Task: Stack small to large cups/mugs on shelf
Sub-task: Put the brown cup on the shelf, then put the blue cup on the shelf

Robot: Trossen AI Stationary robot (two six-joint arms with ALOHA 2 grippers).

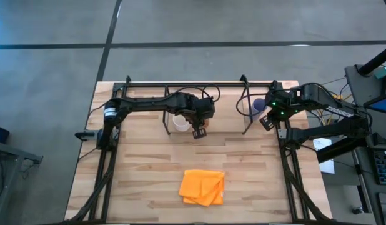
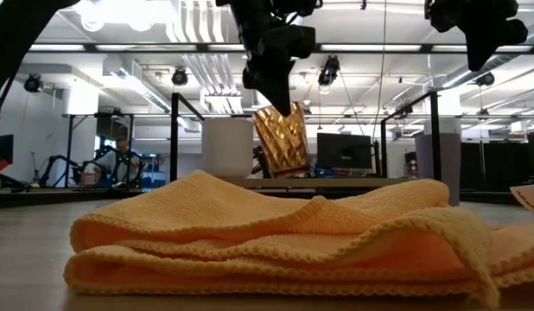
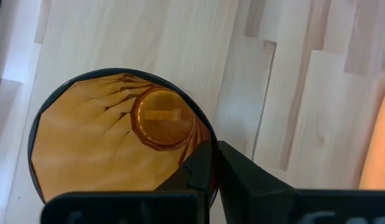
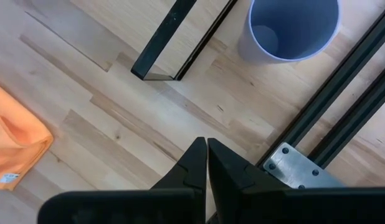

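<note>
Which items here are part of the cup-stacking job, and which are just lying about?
Part of the job:
amber tumbler, held by the left claw
white mug
pale blue cup
shelf
right claw, shut and empty

Lying about:
folded orange cloth

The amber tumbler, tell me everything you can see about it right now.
The amber tumbler is translucent golden-brown, like glass or plastic, with faceted, ribbed walls flaring from a small round base to a wide rim. It looks empty. The left end effector is shut on its rim, one finger inside and one outside. The low view shows it tilted and seemingly lifted, beside the white mug and above the shelf board.
</note>
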